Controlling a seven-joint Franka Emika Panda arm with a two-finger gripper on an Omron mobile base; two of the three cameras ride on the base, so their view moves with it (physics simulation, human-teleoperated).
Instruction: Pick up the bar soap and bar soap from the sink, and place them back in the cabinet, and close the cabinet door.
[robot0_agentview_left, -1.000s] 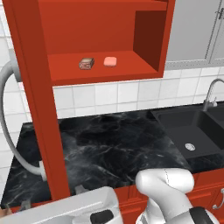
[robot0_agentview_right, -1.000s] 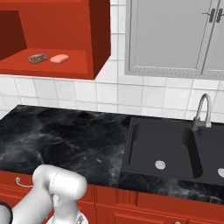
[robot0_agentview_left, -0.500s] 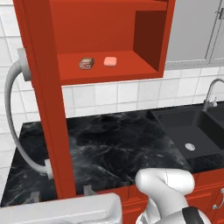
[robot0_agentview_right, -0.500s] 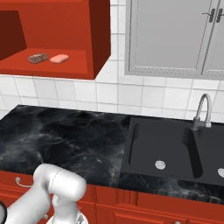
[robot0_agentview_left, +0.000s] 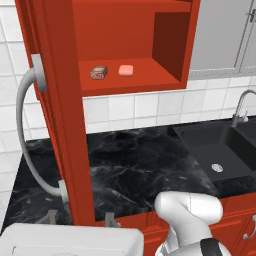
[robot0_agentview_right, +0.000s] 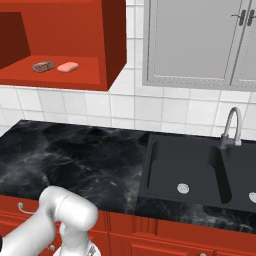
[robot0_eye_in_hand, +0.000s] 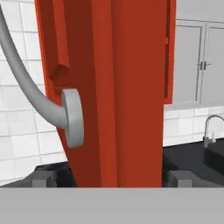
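Soaps — brown bar soap (robot0_agentview_left: 98, 73) and pink bar soap (robot0_agentview_left: 126, 70) — sit shelved in the cabinet (robot0_agentview_left: 170, 45), so you're closing the cabinet door (robot0_eye_in_hand: 109, 92). It stands edge-on between the parted fingertips (robot0_eye_in_hand: 43, 179) of your unclenched claw (robot0_eye_in_hand: 111, 179) — push it shut.

I see both soaps on the cabinet (robot0_agentview_left: 170, 45) shelf, side by side, not touching: brown soap (robot0_agentview_left: 98, 73) to the left, pink soap (robot0_agentview_left: 126, 70) to its right, both lying flat. Cabinet's bright red inside, w/ one flat shelf. Cabinet door (robot0_agentview_left: 62, 125) is partway open, edge-on to me, curved silver handle (robot0_agentview_left: 27, 135) on its outer face. Sink (robot0_agentview_right: 192, 172) is black, double basin, silver drains, curved faucet.
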